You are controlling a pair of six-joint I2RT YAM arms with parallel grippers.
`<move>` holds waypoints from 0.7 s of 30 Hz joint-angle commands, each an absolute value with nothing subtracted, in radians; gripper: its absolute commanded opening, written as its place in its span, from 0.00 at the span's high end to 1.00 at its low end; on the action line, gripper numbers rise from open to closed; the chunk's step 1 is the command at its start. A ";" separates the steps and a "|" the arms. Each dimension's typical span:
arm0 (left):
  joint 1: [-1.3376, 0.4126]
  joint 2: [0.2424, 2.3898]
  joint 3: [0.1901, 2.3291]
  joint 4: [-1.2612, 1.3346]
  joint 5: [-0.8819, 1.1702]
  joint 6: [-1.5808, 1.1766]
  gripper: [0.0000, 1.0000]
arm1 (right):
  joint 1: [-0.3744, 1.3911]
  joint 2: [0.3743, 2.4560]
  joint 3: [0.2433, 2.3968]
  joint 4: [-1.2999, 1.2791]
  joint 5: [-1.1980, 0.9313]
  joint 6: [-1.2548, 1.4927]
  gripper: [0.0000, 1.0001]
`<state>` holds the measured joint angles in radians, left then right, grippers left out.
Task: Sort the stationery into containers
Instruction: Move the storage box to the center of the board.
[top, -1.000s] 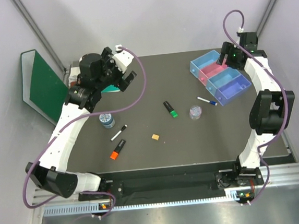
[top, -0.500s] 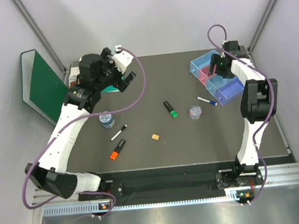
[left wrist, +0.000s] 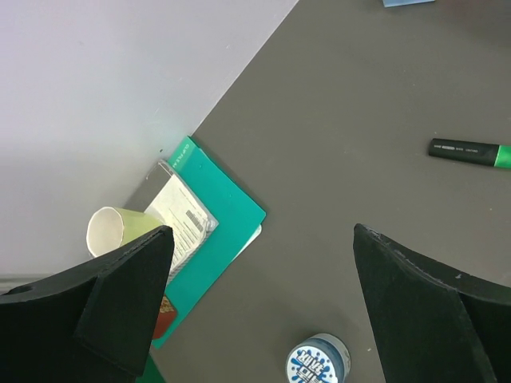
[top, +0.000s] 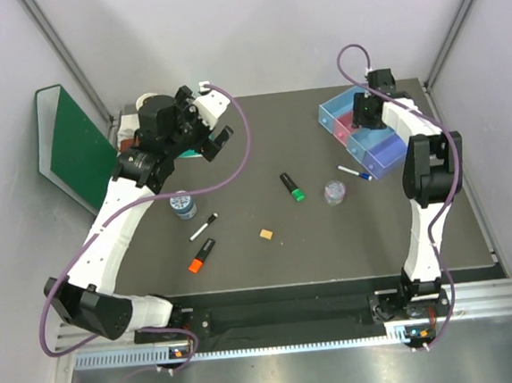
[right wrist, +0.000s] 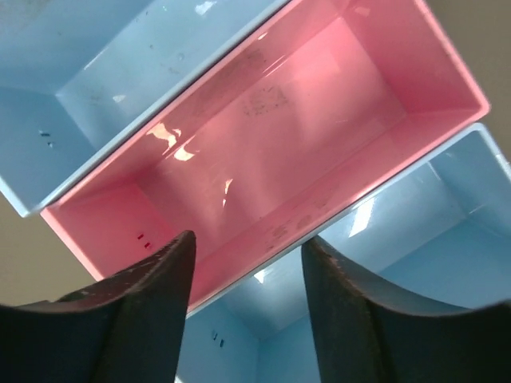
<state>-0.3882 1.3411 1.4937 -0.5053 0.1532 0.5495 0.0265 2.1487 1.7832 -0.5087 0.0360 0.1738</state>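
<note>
The containers (top: 337, 113) are a row of joined bins at the back right. My right gripper (top: 366, 112) hangs right over them. In the right wrist view my right gripper (right wrist: 243, 243) is open, its jaws on either side of the wall between the pink bin (right wrist: 279, 136) and a blue bin (right wrist: 383, 263). My left gripper (left wrist: 262, 235) is open and empty, above the blue-patterned tin (left wrist: 318, 361). On the table lie a green-capped highlighter (top: 291, 187), an orange-capped highlighter (top: 201, 255), two white pens (top: 203, 226) (top: 355, 173), a clear tub (top: 334, 192) and a tan block (top: 266, 234).
A green folder (left wrist: 209, 239) and a paper cup (left wrist: 118, 231) sit at the back left corner under my left arm. A larger green binder (top: 73, 149) leans against the left wall. One of the two light blue bins (right wrist: 120, 64) is at the back end.
My right gripper has swung left, still at the pink and blue bins, and its jaws have narrowed. The left arm has hardly moved.
</note>
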 commanded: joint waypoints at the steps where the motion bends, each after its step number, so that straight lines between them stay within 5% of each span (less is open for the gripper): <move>1: -0.373 1.296 1.473 -0.462 0.175 0.531 0.01 | 0.078 2.164 1.836 -0.476 0.054 0.137 0.48; 7: -0.357 1.282 1.448 -0.454 0.192 0.512 0.01 | 0.136 2.172 1.856 -0.472 0.080 0.080 0.61; 21: -0.319 1.236 1.390 -0.446 0.212 0.497 0.01 | 0.299 2.154 1.816 -0.442 0.104 -0.087 0.67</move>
<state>-0.3325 1.2808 1.4117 -0.4957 0.1936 0.5213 0.2317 2.1880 1.8343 -0.5007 0.1051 -0.0044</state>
